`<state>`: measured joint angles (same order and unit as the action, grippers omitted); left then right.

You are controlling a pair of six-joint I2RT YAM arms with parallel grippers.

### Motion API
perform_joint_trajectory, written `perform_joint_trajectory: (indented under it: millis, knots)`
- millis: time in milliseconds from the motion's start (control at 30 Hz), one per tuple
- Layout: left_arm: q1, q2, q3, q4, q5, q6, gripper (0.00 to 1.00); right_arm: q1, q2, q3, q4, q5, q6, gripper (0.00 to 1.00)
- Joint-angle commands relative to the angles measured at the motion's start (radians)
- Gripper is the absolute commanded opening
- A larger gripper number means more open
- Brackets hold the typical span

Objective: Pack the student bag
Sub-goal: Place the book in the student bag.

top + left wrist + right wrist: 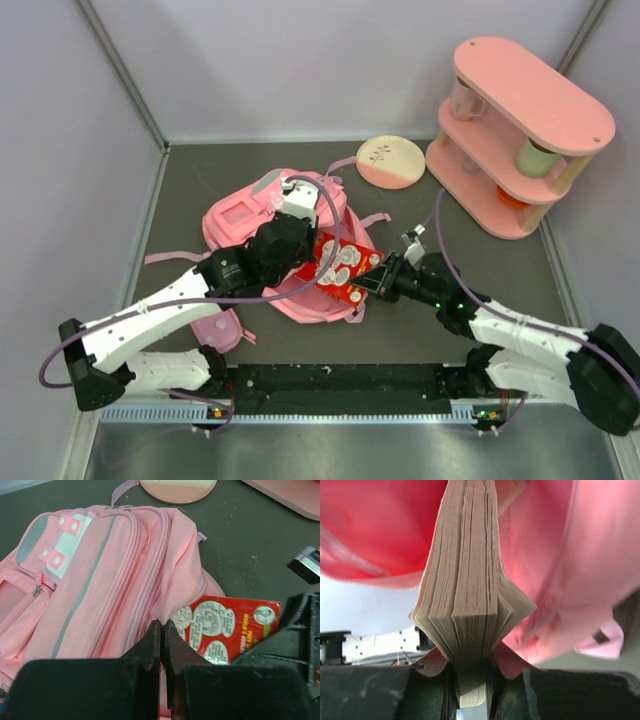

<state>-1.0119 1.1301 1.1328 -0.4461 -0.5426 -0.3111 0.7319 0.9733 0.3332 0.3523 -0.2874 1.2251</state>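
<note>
Top: bag (255,215) flat on table. Left gripper (303,245) over it. Right gripper (378,278) at bag's right edge, clamping red book (340,265), whose far end is under bag fabric.
Left wrist: jaws clenched at bag's opening edge, book just right.
Right wrist: jaws grasping book's page edge, bag beyond.

The red book (340,263) is going into the mouth of the student bag (235,215).
</note>
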Motion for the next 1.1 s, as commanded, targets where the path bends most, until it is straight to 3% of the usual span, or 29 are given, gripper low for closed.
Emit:
perform_joint_trajectory:
  millis: [0, 300, 467, 633, 733, 833, 933, 1000, 1067]
  knots:
    - [-0.002, -0.087, 0.021, 0.172, 0.030, -0.008, 0.00, 0.035, 0.163, 0.131, 0.434, 0.093, 0.020, 0.00]
    - [-0.002, -0.115, 0.016, 0.147, 0.046, -0.010, 0.00, 0.110, 0.650, 0.407, 0.639, 0.171, 0.068, 0.00]
    - [-0.002, -0.113, 0.044, 0.101, 0.044, 0.021, 0.00, 0.228, 0.794, 0.526, 0.634, 0.409, 0.030, 0.02]
    - [-0.001, -0.113, 0.047, 0.060, 0.055, 0.014, 0.00, 0.241, 0.981, 0.650, 0.668, 0.427, 0.018, 0.06]
    - [0.001, -0.131, 0.018, 0.072, 0.072, 0.001, 0.00, 0.289, 1.022, 0.716, 0.614, 0.554, -0.024, 0.06]
    - [0.001, -0.147, 0.004, 0.087, 0.069, -0.011, 0.00, 0.311, 1.053, 0.741, 0.599, 0.628, -0.046, 0.23]
    - [0.001, -0.161, 0.001, 0.073, 0.067, -0.019, 0.00, 0.317, 1.053, 0.712, 0.606, 0.658, -0.052, 0.32]
    - [0.002, -0.179, -0.011, 0.067, 0.052, -0.022, 0.00, 0.320, 1.024, 0.640, 0.623, 0.682, -0.038, 0.54]
    - [0.003, -0.193, -0.027, 0.067, 0.033, -0.023, 0.00, 0.320, 0.992, 0.589, 0.648, 0.709, -0.024, 0.62]
